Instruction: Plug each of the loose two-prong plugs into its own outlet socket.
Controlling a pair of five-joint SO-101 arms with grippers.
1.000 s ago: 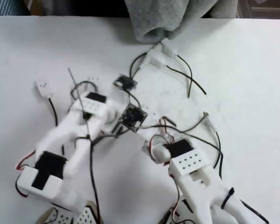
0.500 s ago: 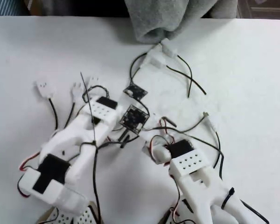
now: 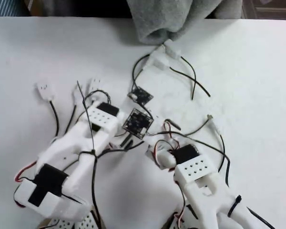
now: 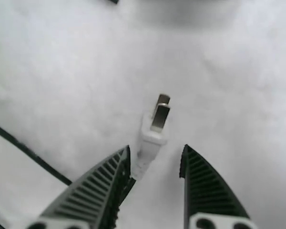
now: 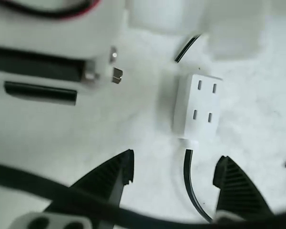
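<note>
Nearest, well short of the grey cloth (image 3: 181, 19) at the far edge of the table (image 3: 257, 62), the left arm (image 3: 71, 148) and the right arm (image 3: 205, 186) lie side by side. The left gripper (image 4: 155, 149) is spread wide around a white two-prong plug (image 4: 151, 133). The plug lies flat between the fingers with its prongs pointing away, close against one finger; I cannot tell whether they touch. The right gripper (image 5: 176, 158) is spread too and grasps nothing. An outlet block (image 5: 196, 107) lies flat just past its fingertips, slots up, and its black cord (image 5: 187, 176) runs back between them. Closer to the cloth and off to its left, small white cord ends (image 3: 45, 89) lie loose. Just in front of the cloth, two white connectors (image 3: 159, 56) lie touching each other.
</note>
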